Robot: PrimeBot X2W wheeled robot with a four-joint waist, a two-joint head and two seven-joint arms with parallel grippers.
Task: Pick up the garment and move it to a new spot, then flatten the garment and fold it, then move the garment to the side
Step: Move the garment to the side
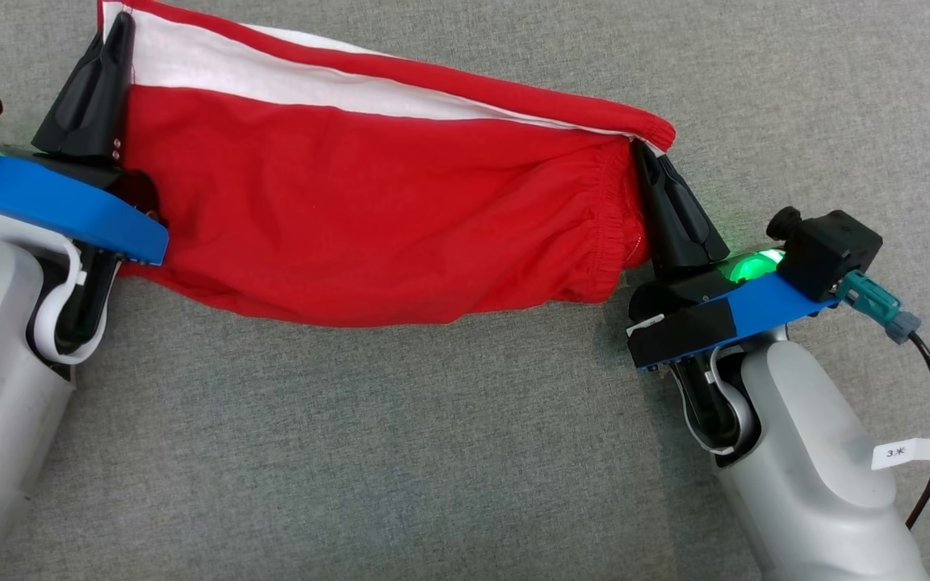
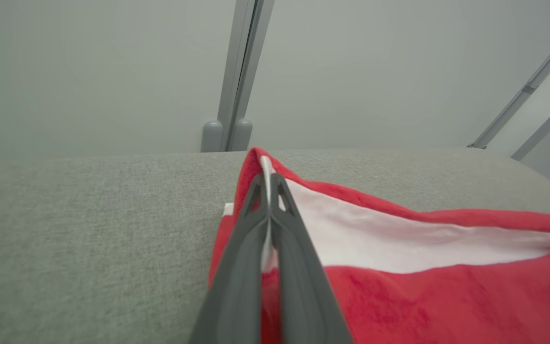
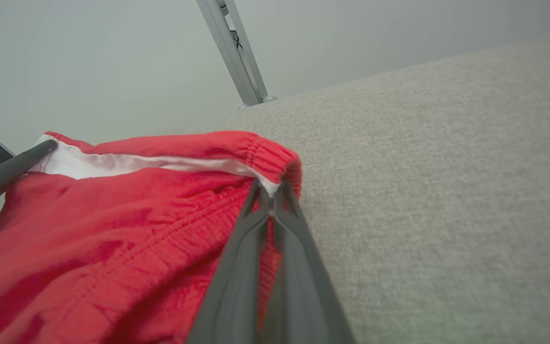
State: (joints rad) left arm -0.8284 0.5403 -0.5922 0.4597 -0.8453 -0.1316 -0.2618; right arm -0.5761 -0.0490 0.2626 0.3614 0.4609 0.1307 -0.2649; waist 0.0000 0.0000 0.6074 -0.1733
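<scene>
The garment (image 1: 368, 218) is red with a white stripe along its side (elastic waistband at its right end), stretched crosswise, its lower part sagging in folds.

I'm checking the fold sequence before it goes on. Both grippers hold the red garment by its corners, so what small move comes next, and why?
Probably lower both arms together, keeping them apart, to lay the garment flat on the grey surface. The left gripper and right gripper are each shut on a corner, the top edge runs taut between them, and the lower part is loose and wrinkled.
</scene>
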